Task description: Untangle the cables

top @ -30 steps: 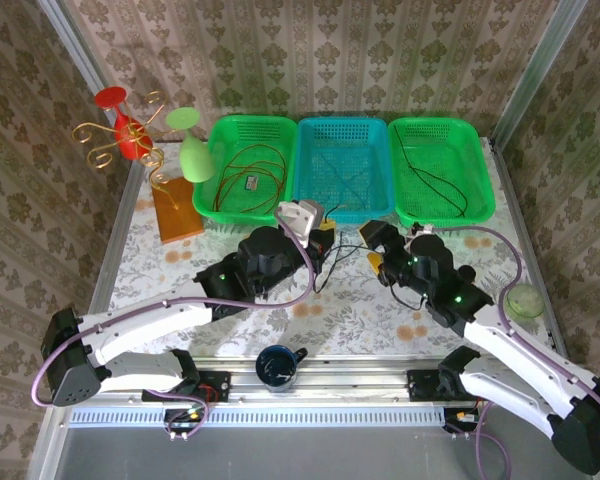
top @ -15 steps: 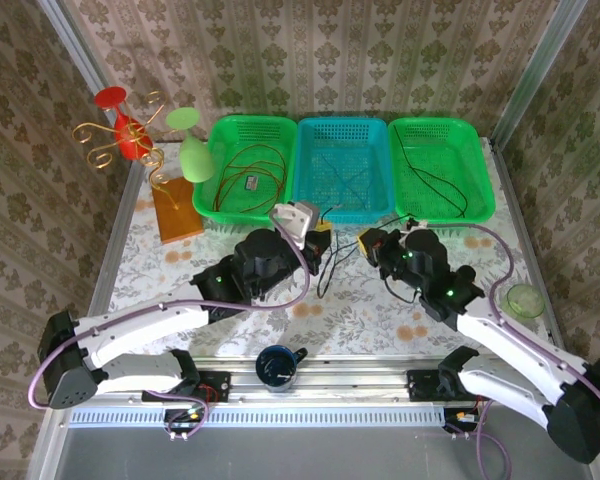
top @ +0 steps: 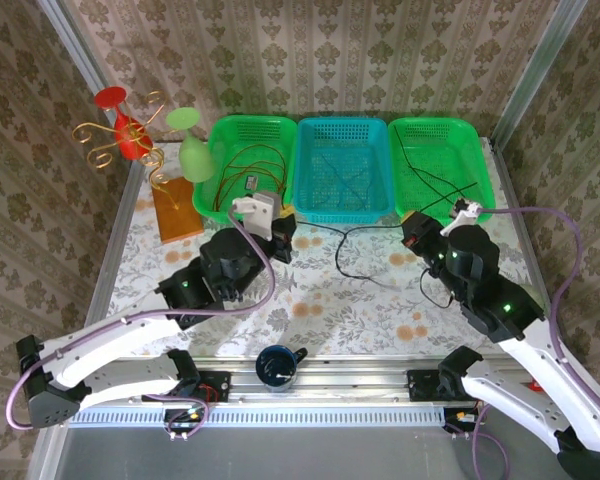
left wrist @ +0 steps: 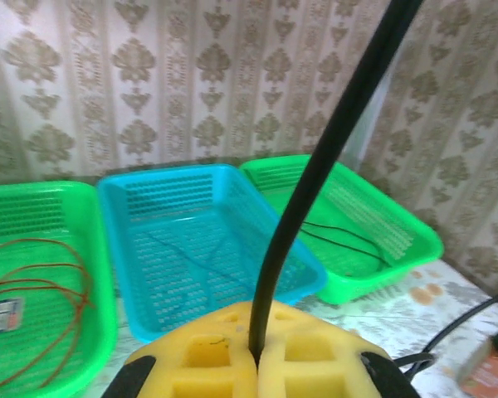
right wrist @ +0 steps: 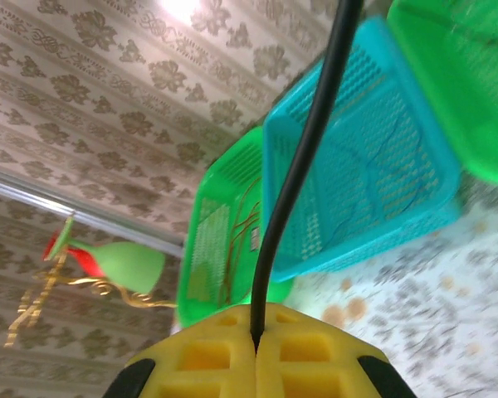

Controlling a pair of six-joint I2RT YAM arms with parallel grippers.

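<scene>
A black cable (top: 340, 255) stretches over the table between my two grippers and sags in a loop at the middle. My left gripper (top: 284, 233) is shut on one part of it; in the left wrist view the cable (left wrist: 332, 141) rises from between the closed yellow pads (left wrist: 199, 365). My right gripper (top: 412, 231) is shut on another part, the cable (right wrist: 303, 157) leaving its closed pads (right wrist: 315, 356). A red-brown cable (top: 248, 172) lies coiled in the left green basket (top: 250, 121). Another black cable (top: 435, 182) lies in the right green basket (top: 435, 122).
A blue basket (top: 342, 121) stands between the two green ones, with a thin dark wire on its floor. A wooden stand (top: 175, 210) with red and green cup shapes is at the back left. A dark cup (top: 277, 365) sits at the near edge.
The grippers have moved apart, the left one to the left and the right one to the right. The black cable between them is drawn out much longer.
</scene>
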